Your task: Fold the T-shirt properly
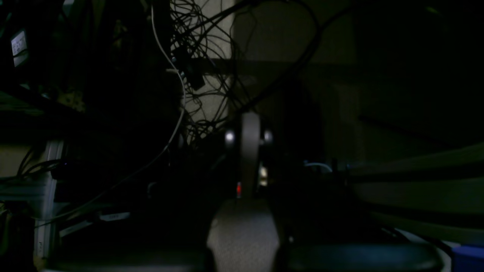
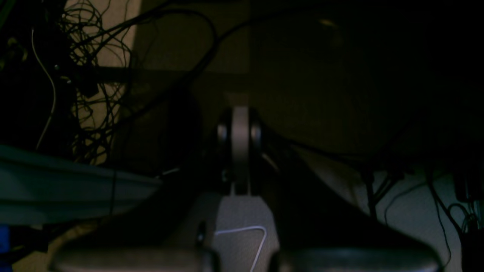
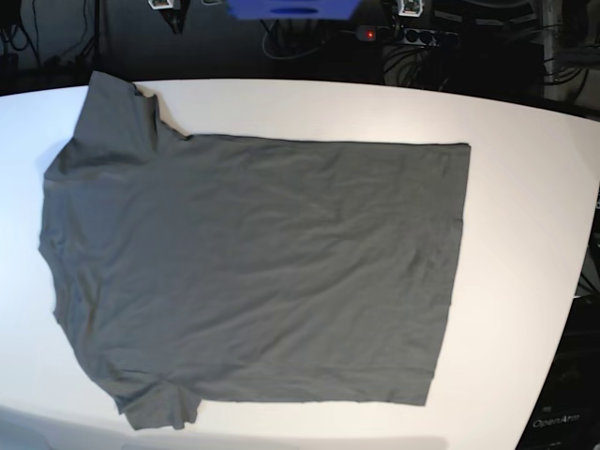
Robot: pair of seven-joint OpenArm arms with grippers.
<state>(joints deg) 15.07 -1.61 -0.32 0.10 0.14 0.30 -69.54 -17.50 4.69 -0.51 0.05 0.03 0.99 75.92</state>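
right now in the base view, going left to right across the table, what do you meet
bare white table → sleeve end of the T-shirt → its body → its hem → bare table again

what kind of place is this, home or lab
Most likely a robotics lab or test bench, not a home: a T-shirt lies spread flat on a bare white table, with tangled cables and a power strip behind.

Both end effectors [image 1: 249,151] [image 2: 241,151] closed, empty.

Dark grey T-shirt [image 3: 253,272] lies spread flat, unfolded, neck end toward the left
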